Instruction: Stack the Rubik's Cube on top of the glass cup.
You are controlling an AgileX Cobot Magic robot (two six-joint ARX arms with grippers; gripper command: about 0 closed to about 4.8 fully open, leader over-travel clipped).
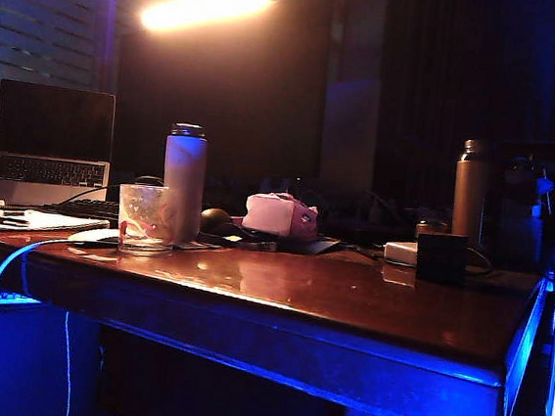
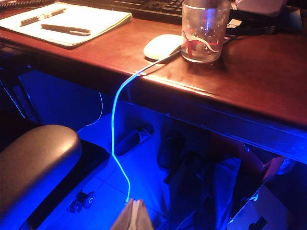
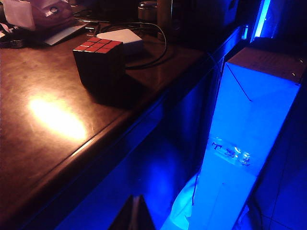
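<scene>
The glass cup (image 1: 146,217), clear with red and pink print, stands near the table's left front edge; it also shows in the left wrist view (image 2: 204,31). The Rubik's Cube (image 1: 441,257), dark with a red-lit top, sits at the table's right side and shows in the right wrist view (image 3: 99,64). My left gripper (image 2: 133,211) is shut and empty, low in front of the table and well short of the cup. Below the table's edge my right gripper (image 3: 137,206) is also shut and empty, far from the cube. Neither gripper shows in the exterior view.
A pale bottle (image 1: 184,181) stands right behind the cup, and a white mouse (image 2: 163,46) with a glowing cable lies beside it. A notebook with pens (image 2: 67,21) lies further left. A flat pale box with a cable (image 3: 122,38) sits behind the cube. A chair (image 2: 33,163) stands in front of the table.
</scene>
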